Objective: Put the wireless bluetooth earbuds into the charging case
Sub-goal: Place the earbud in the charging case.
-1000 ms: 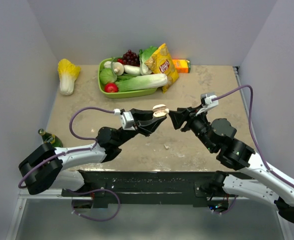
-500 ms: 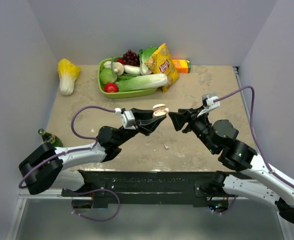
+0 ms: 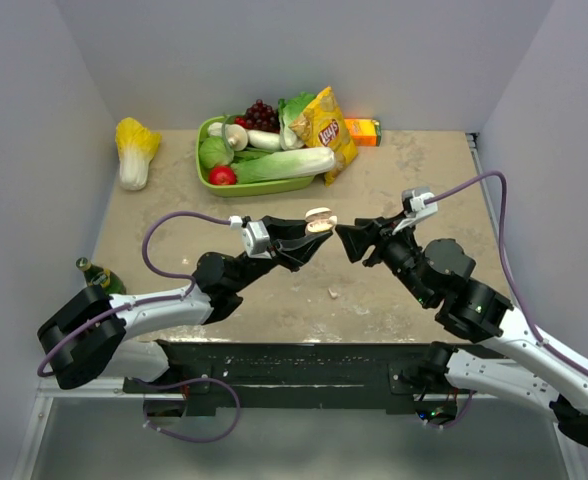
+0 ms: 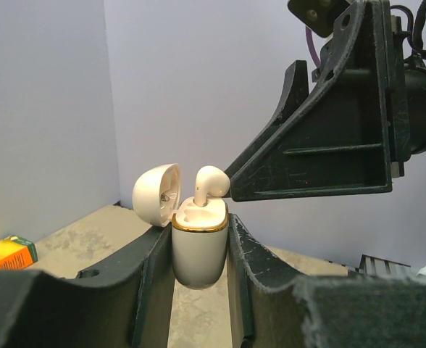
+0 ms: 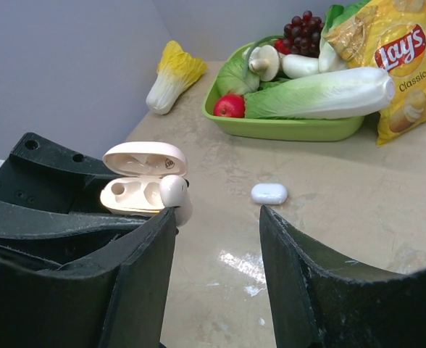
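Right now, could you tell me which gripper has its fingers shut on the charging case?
The left gripper: its fingers clamp the open charging case; the right gripper stands open, holding nothing.

Plain pale lilac-grey walls (image 3: pixel 304 50) enclose a mottled beige counter (image 3: pixel 424 180) on three sides, its surface faintly glossy under soft, even light.

Glossy white plastic charging case (image 4: pixel 198 255), matt grainy black left claw (image 4: pixel 198 228), faintly shiny stone-look table (image 5: pixel 329 196).

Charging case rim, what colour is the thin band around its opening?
Gold, against the white charging case; it shows best in the left wrist view.
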